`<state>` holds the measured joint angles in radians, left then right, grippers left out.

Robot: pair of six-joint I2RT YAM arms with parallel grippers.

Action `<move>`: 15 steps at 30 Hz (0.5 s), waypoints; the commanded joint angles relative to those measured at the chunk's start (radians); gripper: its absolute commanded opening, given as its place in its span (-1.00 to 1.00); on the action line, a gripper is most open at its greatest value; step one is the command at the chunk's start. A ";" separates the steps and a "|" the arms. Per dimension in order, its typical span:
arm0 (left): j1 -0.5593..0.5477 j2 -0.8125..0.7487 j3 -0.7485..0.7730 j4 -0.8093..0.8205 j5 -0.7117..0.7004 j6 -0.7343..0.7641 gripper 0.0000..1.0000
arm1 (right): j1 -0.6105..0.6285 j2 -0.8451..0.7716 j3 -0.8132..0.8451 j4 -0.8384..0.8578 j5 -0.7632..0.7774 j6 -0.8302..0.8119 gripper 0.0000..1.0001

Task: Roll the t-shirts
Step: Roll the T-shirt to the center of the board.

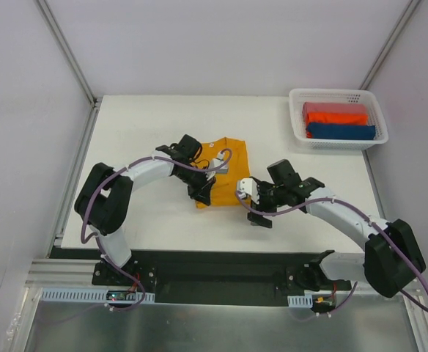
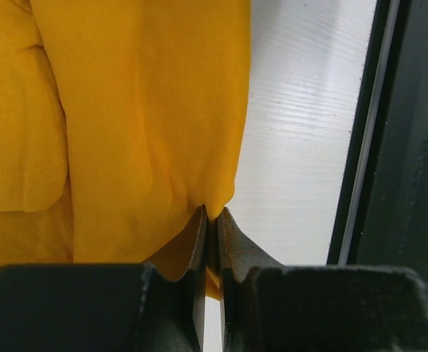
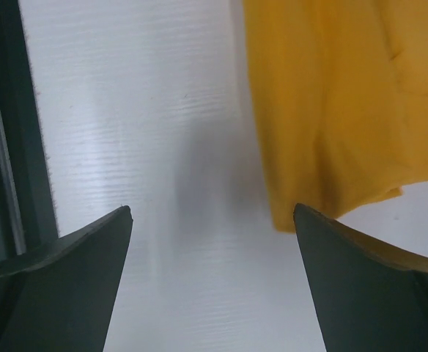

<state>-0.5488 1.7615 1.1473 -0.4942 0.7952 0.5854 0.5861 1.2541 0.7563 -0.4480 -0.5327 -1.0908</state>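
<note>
A mustard-yellow t-shirt lies folded into a rough rectangle in the middle of the white table. My left gripper sits at the t-shirt's near left corner. In the left wrist view the left gripper is shut on a pinch of the t-shirt at its edge. My right gripper hovers just off the near right corner. It stands wide open in the right wrist view, with only bare table between the fingers, and the t-shirt's corner lies beside the right fingertip.
A white basket at the back right holds an orange-red roll and a blue roll. The table's dark near rail runs close to both grippers and also shows as the dark rail in the right wrist view.
</note>
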 commanded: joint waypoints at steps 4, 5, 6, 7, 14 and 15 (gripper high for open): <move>-0.002 0.018 0.043 -0.064 0.136 -0.030 -0.95 | 0.026 0.067 0.098 0.213 0.013 -0.052 0.92; -0.002 0.026 0.045 -0.069 0.139 -0.032 -0.95 | 0.030 0.080 0.104 0.219 0.008 -0.064 0.92; -0.002 0.026 0.043 -0.069 0.139 -0.030 -0.94 | 0.040 0.087 0.106 0.218 0.004 -0.076 0.92; -0.002 0.029 0.049 -0.073 0.144 -0.032 -0.94 | 0.044 0.094 0.109 0.212 0.000 -0.087 0.92; 0.029 0.062 0.084 -0.104 0.202 -0.053 -0.92 | 0.061 0.169 0.100 0.189 -0.027 -0.179 0.92; 0.039 0.067 0.091 -0.110 0.208 -0.052 -0.92 | 0.061 0.180 0.098 0.190 -0.027 -0.194 0.92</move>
<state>-0.5381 1.8118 1.1919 -0.5560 0.9089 0.5381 0.6418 1.4078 0.8360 -0.2657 -0.5163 -1.2011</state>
